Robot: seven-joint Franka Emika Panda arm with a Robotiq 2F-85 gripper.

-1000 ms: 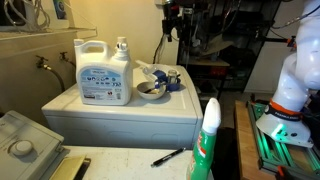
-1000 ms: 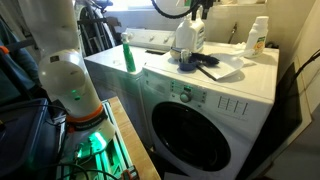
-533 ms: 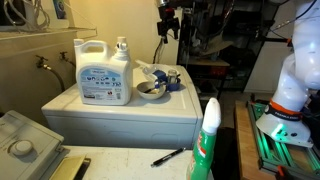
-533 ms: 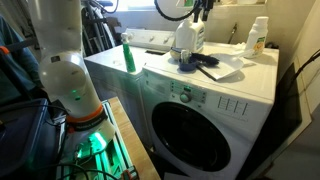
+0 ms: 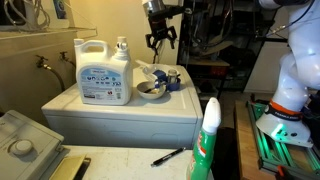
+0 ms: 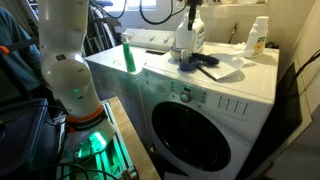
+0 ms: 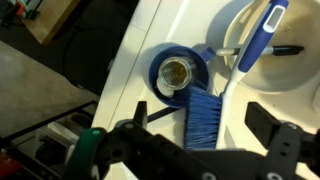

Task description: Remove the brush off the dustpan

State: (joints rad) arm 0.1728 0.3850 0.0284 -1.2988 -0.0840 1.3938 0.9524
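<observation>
I'm working in what looks like a home laundry room. The bench [image 5: 175,103] is the top of a white front-loading washing machine [image 6: 190,130] with a round glass door. A big detergent jug [image 5: 103,72] stands on it, and water taps [image 5: 43,63] poke from the wall beside it.

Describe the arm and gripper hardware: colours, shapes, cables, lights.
The arm has glossy white, rounded link shells above a green-lit base. The gripper is black, with two dark, blocky fingers. A dark cable loops near the wrist. No markings are legible.
</observation>
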